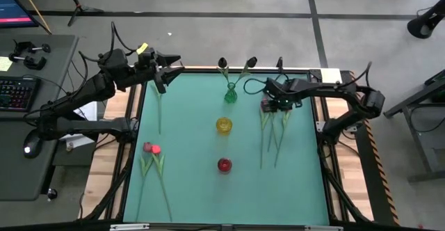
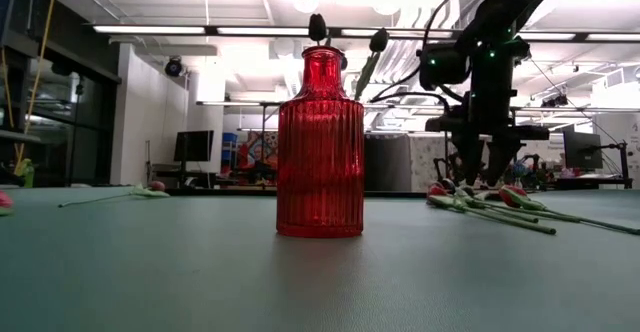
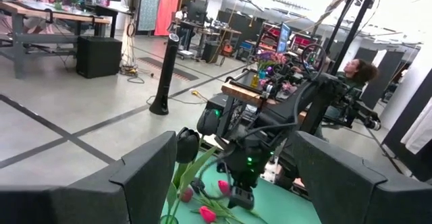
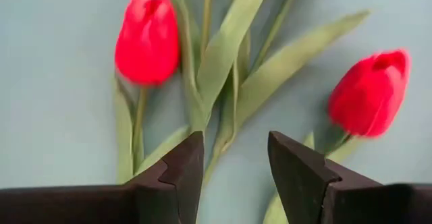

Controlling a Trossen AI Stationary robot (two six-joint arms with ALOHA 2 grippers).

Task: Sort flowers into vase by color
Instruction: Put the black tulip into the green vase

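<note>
Several red tulips lie flat on the right part of the green mat, heads toward the far edge. My right gripper is open and points down over their heads; in the right wrist view its fingers stand on either side of green stems and leaves, between two red heads, touching nothing. My left gripper waits open at the far left corner, above one flower lying on the mat. Two tulips, with one pink and one red head, lie near the left edge.
Three small vases stand in a row down the mat's middle. The green one holds two near-black tulips, the yellow one stands behind the red one. A person sits in the room beyond the table.
</note>
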